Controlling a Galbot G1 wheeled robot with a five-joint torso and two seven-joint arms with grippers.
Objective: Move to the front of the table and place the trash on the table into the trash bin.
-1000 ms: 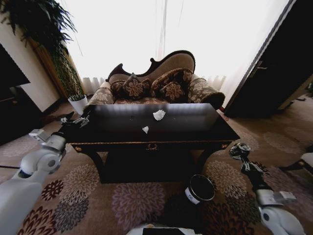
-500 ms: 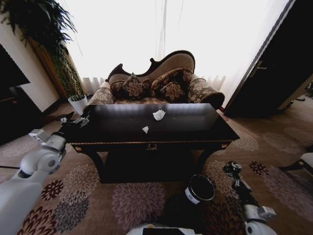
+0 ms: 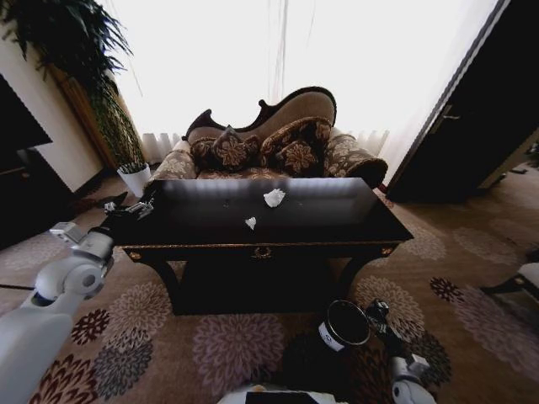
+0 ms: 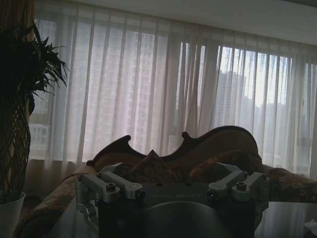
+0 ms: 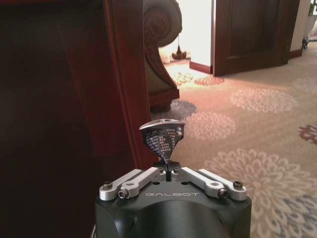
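Right gripper [image 5: 168, 167]: jaws clamped on a small dark cup-like piece [image 5: 162, 139], held just beside the trash bin [image 3: 344, 324]. Left gripper [image 3: 128, 207]: parked at table [image 3: 337, 223] corner, jaws spread wide.

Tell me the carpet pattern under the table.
Large floral medallions in maroon, cream and grey on the tan carpet; head view shows it best.

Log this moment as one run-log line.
right gripper: shut on crumpled printed foil wrapper, beside small black cylindrical trash bin | left gripper: at glossy black table corner | white paper wads: on table
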